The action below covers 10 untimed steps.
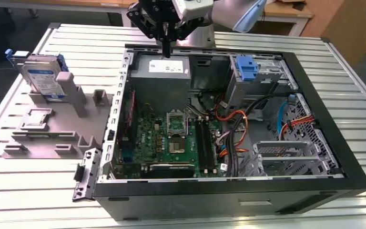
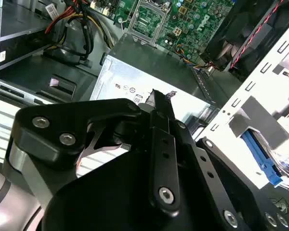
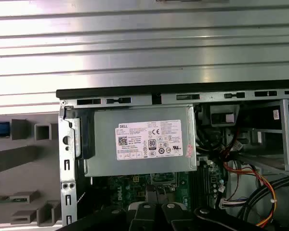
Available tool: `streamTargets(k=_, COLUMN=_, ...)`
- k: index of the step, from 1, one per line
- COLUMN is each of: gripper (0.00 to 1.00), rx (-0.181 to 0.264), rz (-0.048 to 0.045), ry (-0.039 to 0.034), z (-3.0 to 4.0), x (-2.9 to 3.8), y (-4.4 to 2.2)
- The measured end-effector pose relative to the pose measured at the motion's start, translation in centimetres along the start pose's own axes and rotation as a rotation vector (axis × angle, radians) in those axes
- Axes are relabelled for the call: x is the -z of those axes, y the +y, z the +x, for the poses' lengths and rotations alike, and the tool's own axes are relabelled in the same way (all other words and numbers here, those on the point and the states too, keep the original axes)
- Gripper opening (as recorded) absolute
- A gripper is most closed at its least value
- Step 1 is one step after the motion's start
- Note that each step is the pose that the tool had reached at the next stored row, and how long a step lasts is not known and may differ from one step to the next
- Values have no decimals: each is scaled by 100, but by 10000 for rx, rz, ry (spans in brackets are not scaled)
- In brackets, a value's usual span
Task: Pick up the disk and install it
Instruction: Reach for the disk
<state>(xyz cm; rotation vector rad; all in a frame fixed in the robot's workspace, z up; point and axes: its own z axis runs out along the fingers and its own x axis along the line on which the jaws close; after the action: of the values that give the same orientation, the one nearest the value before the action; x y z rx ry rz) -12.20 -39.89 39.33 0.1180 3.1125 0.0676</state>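
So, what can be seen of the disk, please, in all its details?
The disk is a flat, silver-grey rectangular drive with a white-and-blue label on its face and blue plastic frame at its edges. It stands on edge in a grey holder, outside the computer case, at the exterior view's left. The gripper hangs apart from it.

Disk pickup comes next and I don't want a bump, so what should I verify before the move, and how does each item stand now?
1. Disk reachable: ok. The disk stands on edge in the grey fixture at the exterior view's left, with nothing over it.
2. Claw at the disk: not ok. The claw hangs above the power-supply box, apart from the disk.
3. Claw empty: ok, it holds nothing.
4. Claw open for a grasp: not ok, it looks shut in the second wrist view.
5. Drive cage free inside: cannot tell; the blue bracket sits on top of it.
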Motion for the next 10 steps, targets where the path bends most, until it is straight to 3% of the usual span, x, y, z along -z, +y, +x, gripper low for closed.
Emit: streamTargets(k=10, gripper=10, rx=-2, rz=-1, ry=-2, z=11, x=0, y=-1)
